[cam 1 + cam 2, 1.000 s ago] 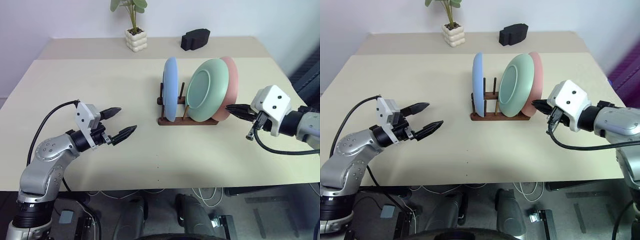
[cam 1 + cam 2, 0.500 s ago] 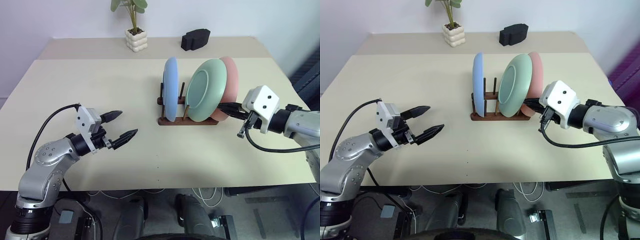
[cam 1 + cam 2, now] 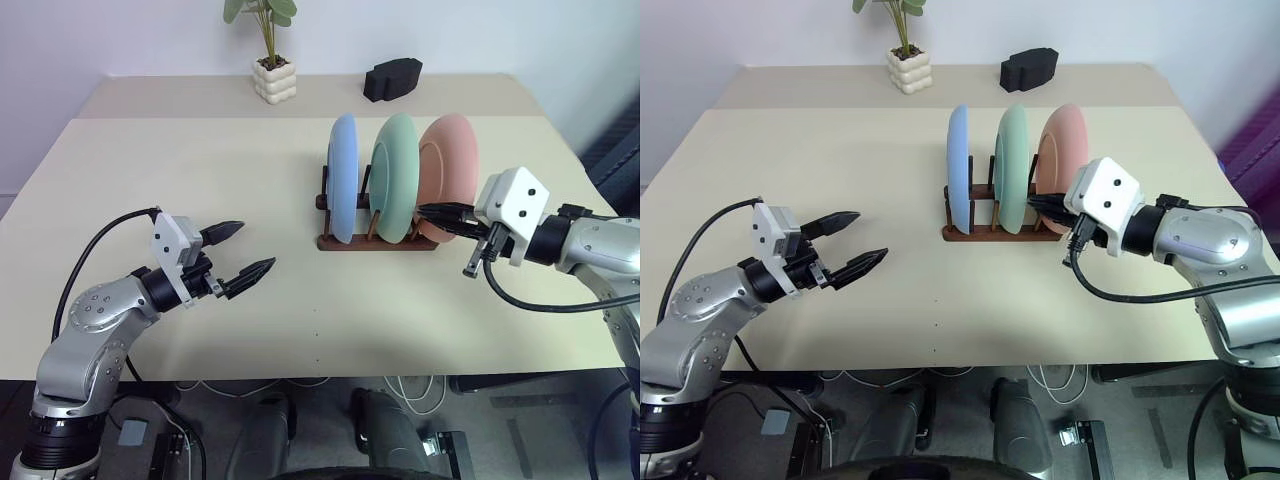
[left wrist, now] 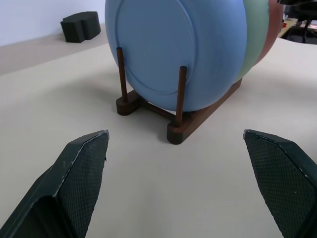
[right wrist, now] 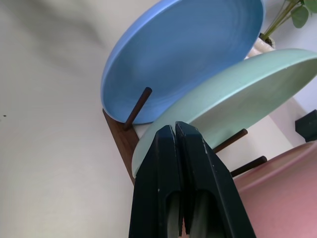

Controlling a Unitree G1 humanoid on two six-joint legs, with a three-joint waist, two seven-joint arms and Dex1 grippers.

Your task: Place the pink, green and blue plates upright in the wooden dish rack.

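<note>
1. Noted three round matte plates upright in dark wooden rack (image 3: pixel 375 241) mid-table: blue plate (image 3: pixel 341 192), green plate (image 3: pixel 395 177), pink plate (image 3: pixel 448 176).
2. Found right gripper (image 3: pixel 428 211) pinched shut, empty, tips between green and pink plates.
3. Held left gripper (image 3: pixel 248 251) level, spread wide, empty, well apart.
4. Since earlier: green plate straightened from lean; right gripper shifted leftward.

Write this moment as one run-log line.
plates: blue, green, pink upright in rack | right tool: shut, between green and pink | left tool: open, apart
</note>
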